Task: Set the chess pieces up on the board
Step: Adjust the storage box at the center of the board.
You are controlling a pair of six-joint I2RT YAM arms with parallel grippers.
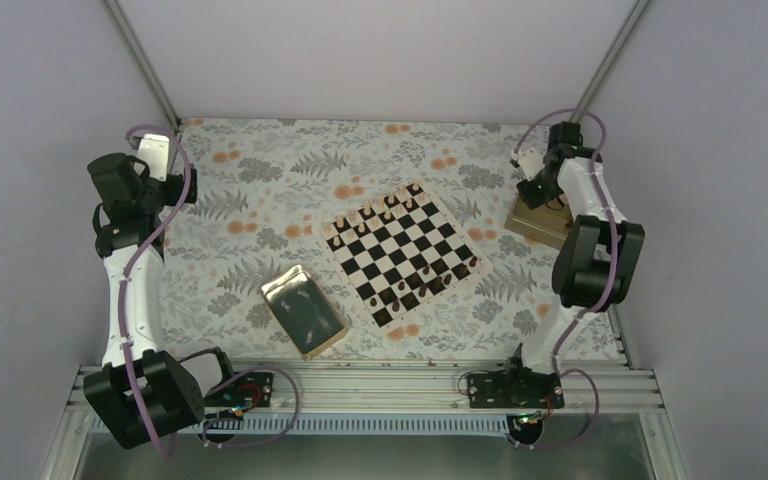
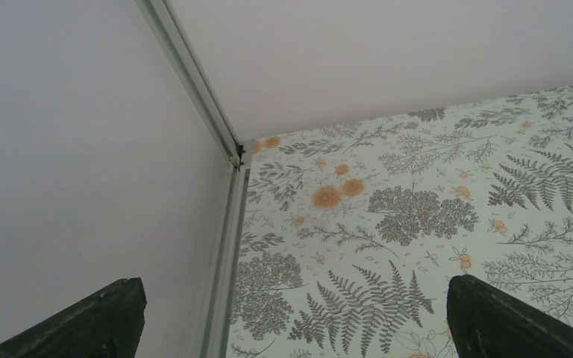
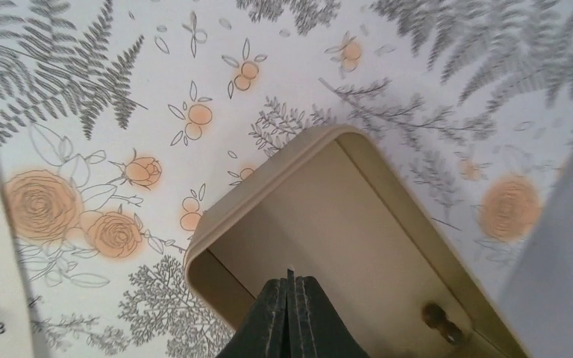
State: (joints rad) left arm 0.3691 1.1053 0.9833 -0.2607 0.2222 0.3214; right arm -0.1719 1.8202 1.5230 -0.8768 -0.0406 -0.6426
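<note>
Hovering over the tan box with the right claw pressed together, maybe after the little piece inside. Needs opening next, then a pinch; left claw spread wide.

Top view: chess pieces on the board are showing too small, so only dark vs light is readable, not kinds. Pale marks in the gold tray aren't resolving either. The right arm is hiding part of the tan box. Right wrist view: the box is running off the bottom edge, the right gripper is covering its near wall, and a small dark brown piece inside is blurring out. Left wrist view: the fingers are showing as tips only, w/ the rest cut off.
</note>
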